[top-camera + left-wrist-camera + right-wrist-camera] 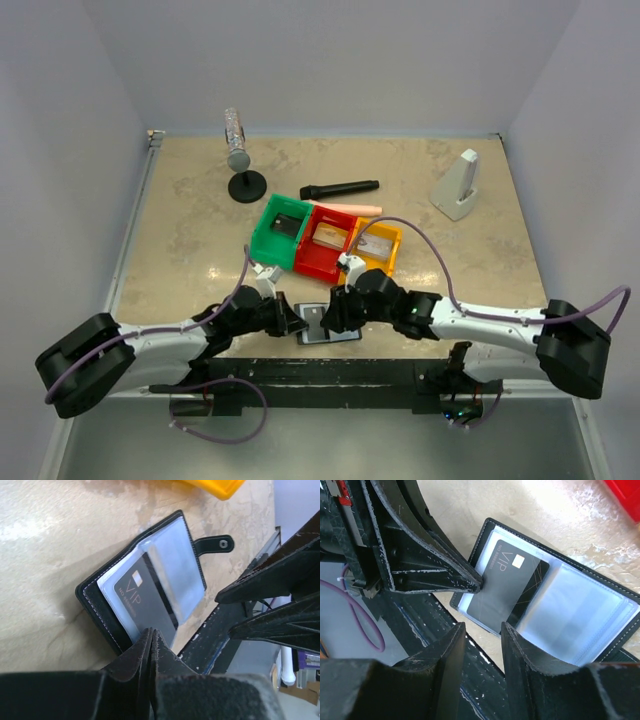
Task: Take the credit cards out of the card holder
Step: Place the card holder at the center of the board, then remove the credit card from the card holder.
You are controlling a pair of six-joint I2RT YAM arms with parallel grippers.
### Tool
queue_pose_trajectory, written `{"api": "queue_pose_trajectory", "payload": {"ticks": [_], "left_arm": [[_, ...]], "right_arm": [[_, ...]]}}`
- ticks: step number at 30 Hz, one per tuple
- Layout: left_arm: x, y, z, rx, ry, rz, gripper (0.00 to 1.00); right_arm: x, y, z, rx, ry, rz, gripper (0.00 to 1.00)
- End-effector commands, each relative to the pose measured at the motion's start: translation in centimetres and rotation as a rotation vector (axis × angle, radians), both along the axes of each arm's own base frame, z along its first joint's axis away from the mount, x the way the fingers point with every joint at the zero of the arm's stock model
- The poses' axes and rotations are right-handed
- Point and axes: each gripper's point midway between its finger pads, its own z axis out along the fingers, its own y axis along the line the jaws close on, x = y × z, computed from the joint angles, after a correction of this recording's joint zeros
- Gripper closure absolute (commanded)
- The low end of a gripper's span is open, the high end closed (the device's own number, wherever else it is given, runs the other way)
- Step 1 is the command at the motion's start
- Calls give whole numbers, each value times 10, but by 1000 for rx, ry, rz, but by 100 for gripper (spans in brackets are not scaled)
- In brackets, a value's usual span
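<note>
The card holder [345, 334] lies open near the table's front edge, black outside [95, 597] with clear sleeves [580, 615]. A black credit card [140, 600] marked VIP lies straight inside a sleeve [512, 580]. My left gripper [151, 631] is shut with its tips pinched on the card's edge, at the holder's left side [297, 322]. My right gripper [482, 630] stands open above the middle of the holder, nothing between its fingers. The holder's snap tab [215, 544] lies flat on the table.
Green [280, 232], red [325, 240] and yellow [372, 245] bins stand just behind the holder. Further back are a black stick [340, 189], a pink pen [350, 207], a stand with a bottle [240, 160] and a white wedge [458, 185]. A black bar [330, 370] runs along the front edge.
</note>
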Motion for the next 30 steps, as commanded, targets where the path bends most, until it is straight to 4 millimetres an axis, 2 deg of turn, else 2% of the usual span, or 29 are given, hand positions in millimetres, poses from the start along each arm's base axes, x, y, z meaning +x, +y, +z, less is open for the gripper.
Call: {"api": "queue_pose_trajectory", "payload": {"ticks": [1, 8, 24, 30], "left_arm": [[7, 6, -8, 13, -5, 56, 97], [6, 14, -22, 51, 25, 87, 97], [9, 20, -28, 85, 27, 118, 98], [9, 20, -27, 87, 23, 117, 98]], "right_arm": [[0, 15, 8, 66, 12, 16, 59], [-1, 19, -6, 53, 59, 8, 54], [1, 13, -39, -31, 115, -49, 56], [2, 14, -43, -37, 126, -54, 56]]}}
